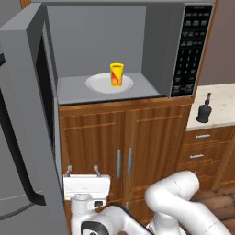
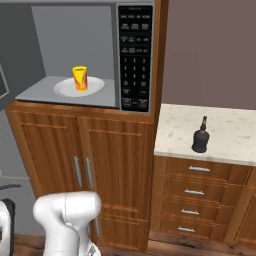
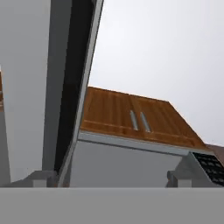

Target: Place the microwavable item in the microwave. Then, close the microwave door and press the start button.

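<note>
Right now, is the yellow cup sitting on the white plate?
Touching. The left base view shows the yellow cup standing upright on the white plate, its base resting on it.

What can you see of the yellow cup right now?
The yellow cup is small, slightly tapered and wider at the rim, with a red mark on its side and a dark inside. It looks like plain plastic or paper. It stands upright on the white round plate, near the plate's middle, inside the open microwave. Only the plate touches it; the gripper is well below, open and empty.
</note>
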